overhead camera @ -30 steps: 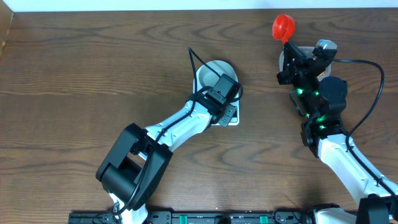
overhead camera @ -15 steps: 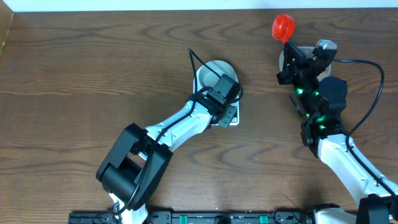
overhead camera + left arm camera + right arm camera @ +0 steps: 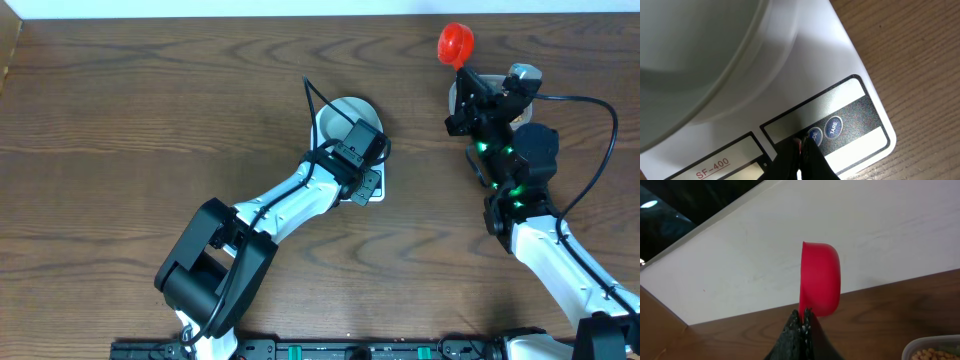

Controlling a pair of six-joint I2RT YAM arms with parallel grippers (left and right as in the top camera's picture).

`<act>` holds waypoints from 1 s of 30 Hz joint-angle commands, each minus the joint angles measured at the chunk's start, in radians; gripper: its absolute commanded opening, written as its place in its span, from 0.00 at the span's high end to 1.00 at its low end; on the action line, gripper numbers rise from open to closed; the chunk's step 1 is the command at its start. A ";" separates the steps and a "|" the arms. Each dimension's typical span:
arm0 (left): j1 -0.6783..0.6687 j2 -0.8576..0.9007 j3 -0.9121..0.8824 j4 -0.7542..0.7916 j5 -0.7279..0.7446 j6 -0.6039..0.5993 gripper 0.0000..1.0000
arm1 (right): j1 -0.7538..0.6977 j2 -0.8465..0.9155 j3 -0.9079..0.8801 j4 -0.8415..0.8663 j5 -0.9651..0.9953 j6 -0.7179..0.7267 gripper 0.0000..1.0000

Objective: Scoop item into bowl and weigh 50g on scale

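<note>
The white scale (image 3: 380, 194) sits mid-table with the pale bowl (image 3: 336, 112) on it. My left gripper (image 3: 369, 181) is shut, its tips (image 3: 803, 142) down on the scale's (image 3: 845, 60) dark panel, touching the edge of a round blue button (image 3: 814, 135); the bowl (image 3: 690, 50) looms above it, its inside hidden. My right gripper (image 3: 466, 72) is shut on the handle of a red scoop (image 3: 456, 43) held up at the table's far edge. In the right wrist view the scoop (image 3: 820, 277) stands on edge above the gripper (image 3: 804, 315). Tan beans (image 3: 932, 354) show at bottom right.
A clear plastic tub (image 3: 927, 345) holds the beans, mostly hidden under the right arm in the overhead view. A white wall (image 3: 765, 255) runs behind the table's back edge. A second round button (image 3: 833, 127) and the scale's display (image 3: 715, 160) flank the left fingertips.
</note>
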 commanded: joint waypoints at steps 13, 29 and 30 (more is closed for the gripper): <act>0.008 0.051 -0.003 -0.002 0.011 0.013 0.93 | -0.006 0.003 0.019 0.002 0.000 -0.019 0.99; 0.008 -0.006 0.000 -0.002 0.008 0.013 0.92 | -0.006 0.003 0.019 0.002 0.000 -0.019 0.99; 0.008 -0.006 0.000 -0.002 0.009 0.013 0.93 | -0.006 0.003 0.019 0.003 0.000 -0.019 0.99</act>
